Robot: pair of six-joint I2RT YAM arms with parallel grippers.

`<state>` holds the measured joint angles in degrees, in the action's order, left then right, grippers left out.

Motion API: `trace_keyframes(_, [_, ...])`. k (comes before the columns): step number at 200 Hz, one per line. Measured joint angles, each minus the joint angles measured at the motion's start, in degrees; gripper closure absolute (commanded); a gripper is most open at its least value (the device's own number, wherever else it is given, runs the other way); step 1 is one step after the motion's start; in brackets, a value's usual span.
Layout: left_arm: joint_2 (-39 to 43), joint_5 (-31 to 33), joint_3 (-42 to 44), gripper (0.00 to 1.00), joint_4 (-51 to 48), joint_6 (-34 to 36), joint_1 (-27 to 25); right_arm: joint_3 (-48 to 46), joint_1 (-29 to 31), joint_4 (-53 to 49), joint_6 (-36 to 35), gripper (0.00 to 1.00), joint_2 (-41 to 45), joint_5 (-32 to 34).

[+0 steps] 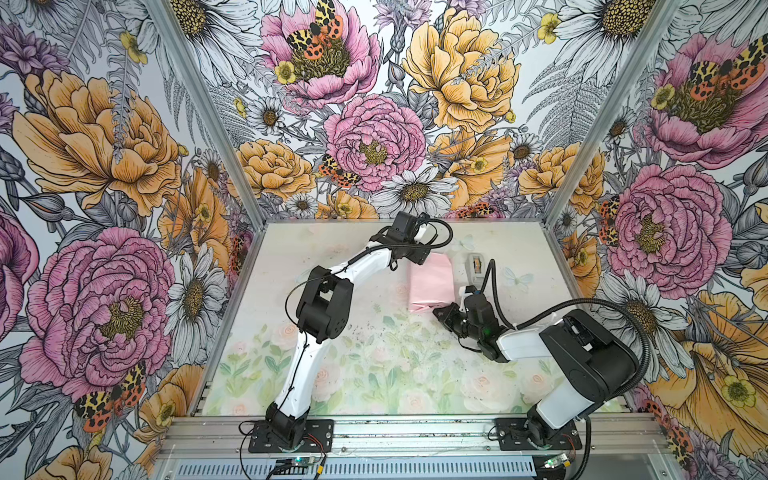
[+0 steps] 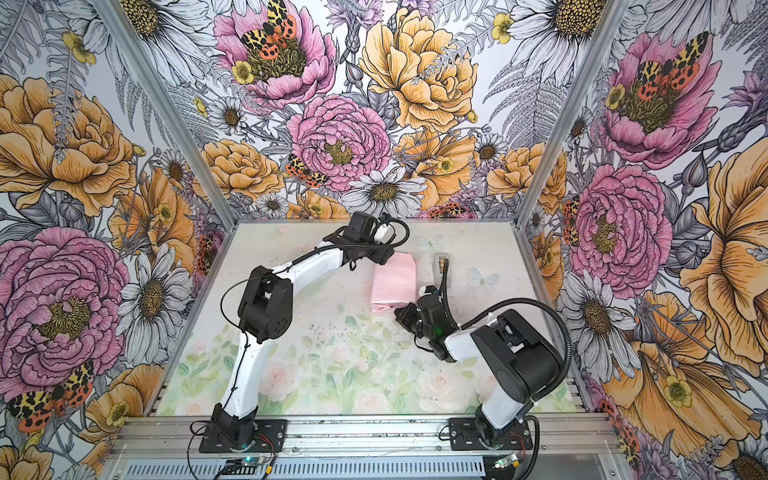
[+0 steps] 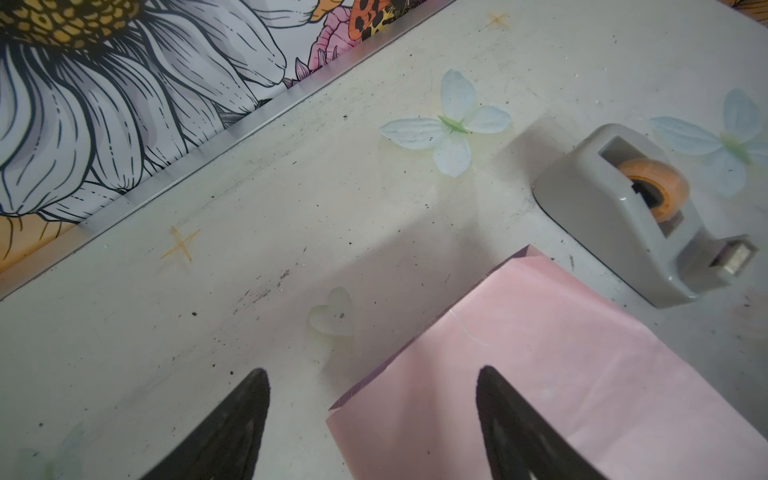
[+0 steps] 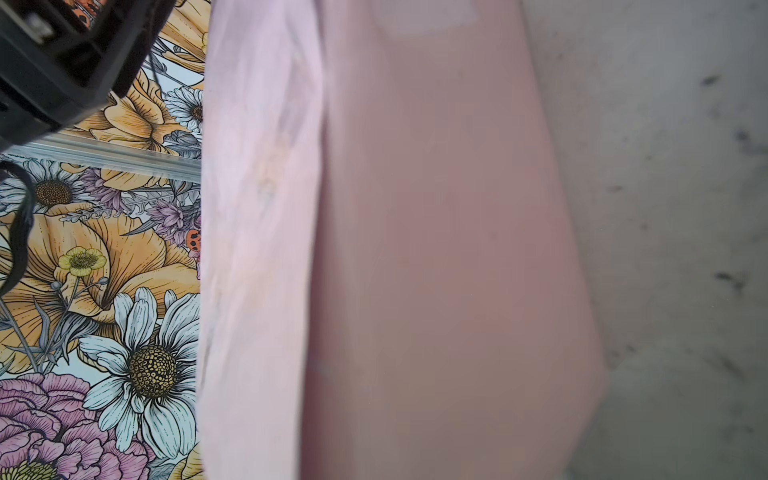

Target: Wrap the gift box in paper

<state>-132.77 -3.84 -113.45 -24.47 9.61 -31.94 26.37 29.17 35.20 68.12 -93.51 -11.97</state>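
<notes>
– Paper, where is it lying?
– It is lying on the far middle part of the surface. It is folded into a long packet, and the pink face is showing outward.
– And the box?
– I am not seeing it in any view. Only the folded paper is showing.
– What is standing near it?
– The grey dispenser is standing just beside the paper, to its right in both top views, with a small gap between them. An orange roll is sitting inside it.
– How are the left fingers doing?
– They are hanging spread apart above the far end of the paper and are gripping nothing. One is hovering over the paper, and its partner is hovering over the bare surface.
– And the right fingers?
– They are pressing together at the near corner of the paper. I cannot tell if they are pinching any paper. The right wrist view is showing blurred pink paper, very close.
</notes>
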Motion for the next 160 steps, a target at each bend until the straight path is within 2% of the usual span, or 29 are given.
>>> trace_keyframes(40, [-4.7,0.9,-6.4,0.20,-2.6,2.0,0.3,0.0,0.0,0.0,0.0,0.96,0.0,0.1])
trace_keyframes(73, [-7.0,0.8,-8.5,0.20,-5.8,4.1,0.4,0.0,0.0,0.0,0.0,0.96,0.0,0.2])
trace_keyframes(120, [-6.8,0.6,-7.8,0.20,-6.9,6.5,0.4,0.1,0.0,0.0,0.0,0.96,0.0,0.4])
trace_keyframes(160, [-2.5,0.7,-1.2,0.20,-6.6,7.6,0.5,0.1,0.0,-0.4,-0.1,0.96,0.0,0.8])
